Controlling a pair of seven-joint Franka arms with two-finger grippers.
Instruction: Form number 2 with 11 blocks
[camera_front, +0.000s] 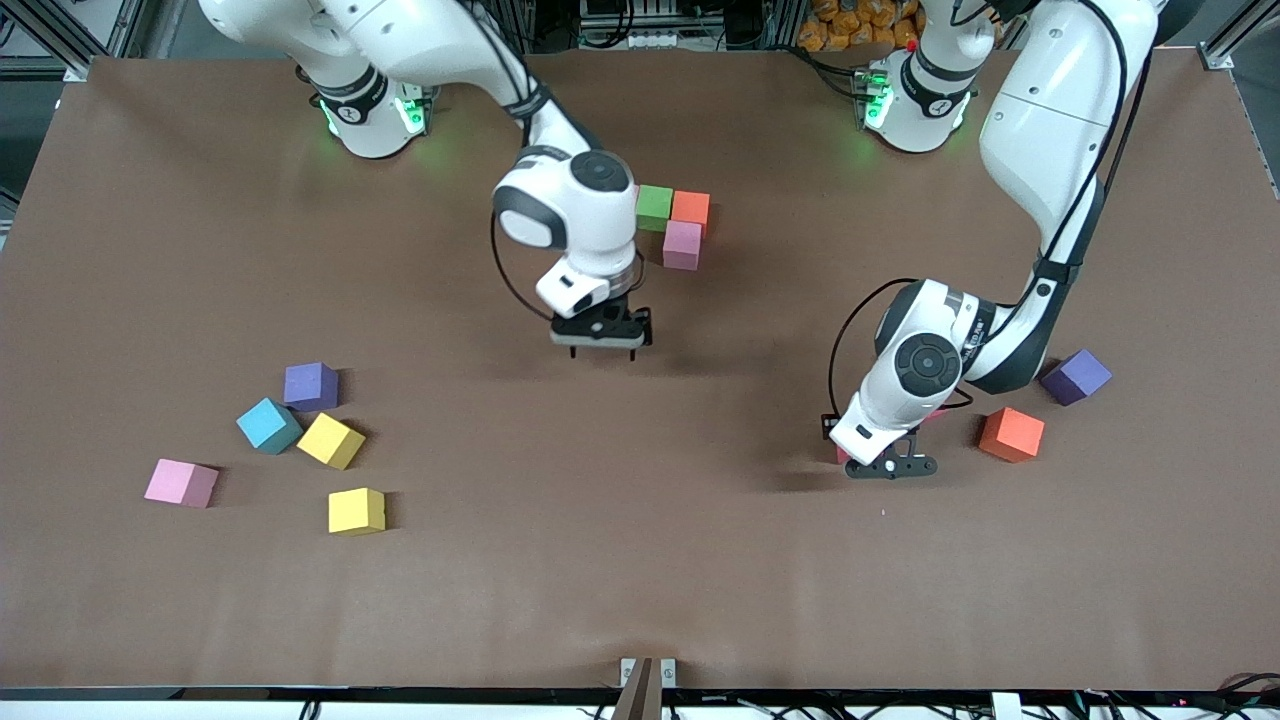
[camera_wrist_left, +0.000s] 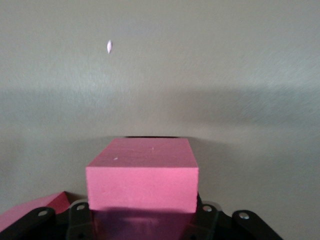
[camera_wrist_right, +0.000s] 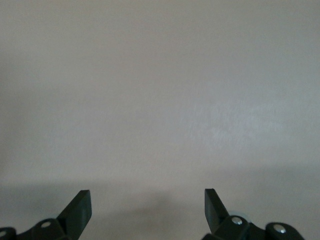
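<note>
Clamping left gripper (camera_front: 888, 467): clenched on deep pink cube (camera_wrist_left: 142, 180), low at table's 4 o'clock.
Right gripper (camera_front: 600, 345): spread wide, moving over centre.
Table (camera_front: 640, 560): brown, matte.
Digit start (camera_front: 682, 245): green, orange, pink cubes touching, 12 o'clock.

Right gripper (camera_wrist_right: 147, 210) jaws apart above table (camera_wrist_right: 160, 100)

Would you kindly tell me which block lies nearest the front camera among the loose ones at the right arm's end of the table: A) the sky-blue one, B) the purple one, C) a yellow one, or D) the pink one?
C: one yellow block lies lower in the front view than the pink block, the sky-blue block and the purple block.
</note>
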